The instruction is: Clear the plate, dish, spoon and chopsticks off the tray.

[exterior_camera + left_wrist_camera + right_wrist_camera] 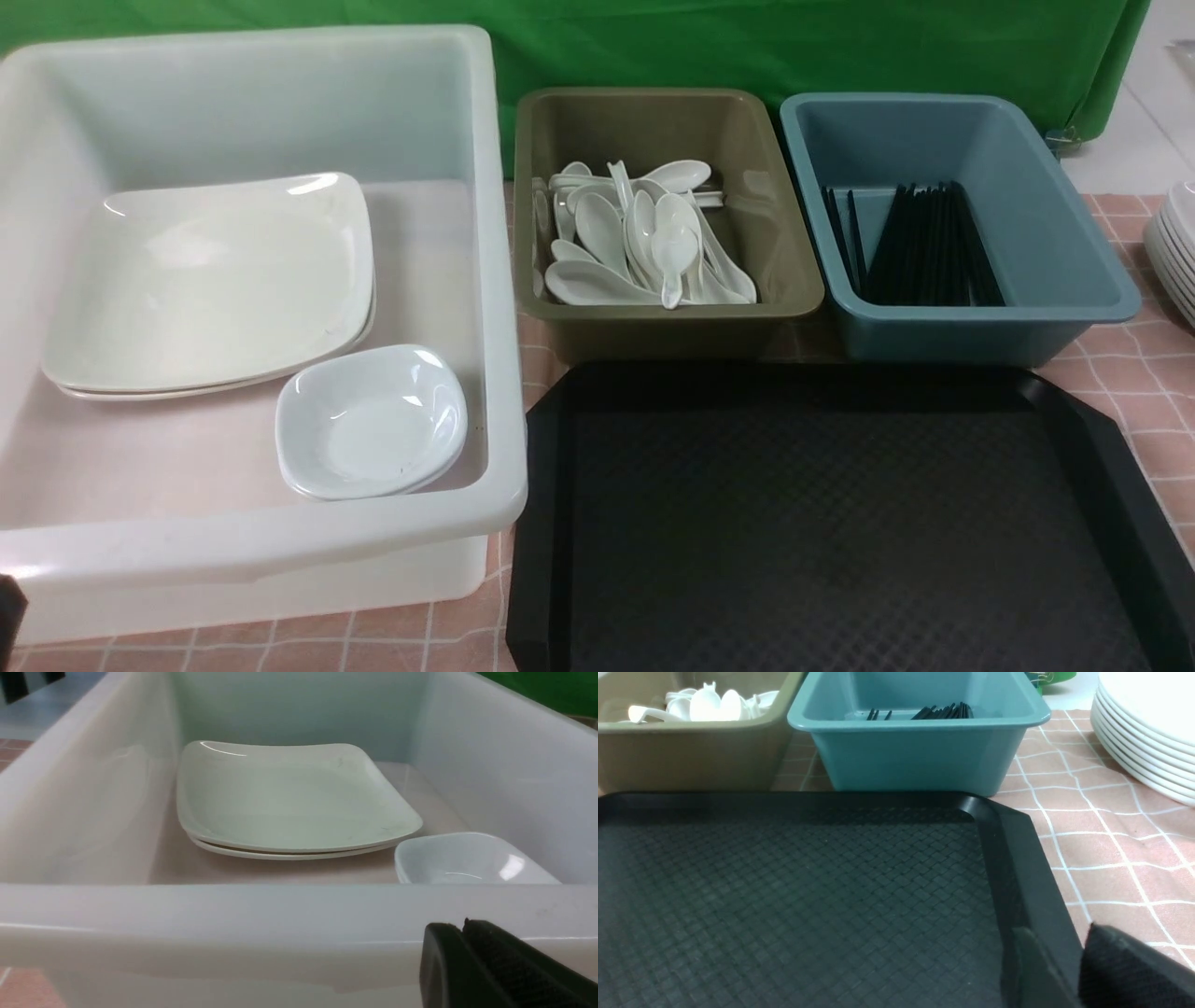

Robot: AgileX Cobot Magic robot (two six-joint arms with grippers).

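Note:
The black tray [1074, 411] lies at the front right with nothing on it; it also shows in the right wrist view [1017, 849]. Two stacked white plates [215, 280] and two stacked small white dishes [373, 420] sit in the white bin [504, 280]. Several white spoons [635, 243] lie in the olive bin [784, 261]. Black chopsticks [924, 247] lie in the blue bin [1074, 261]. My left gripper [462, 926] is shut and empty, just outside the white bin's near wall [280, 914]. My right gripper [1055, 933] is slightly open and empty, over the tray's right rim.
A stack of white plates [1176, 243] stands on the checked pink cloth at the far right, also in the right wrist view [1143, 732]. The three bins line the back, against a green backdrop.

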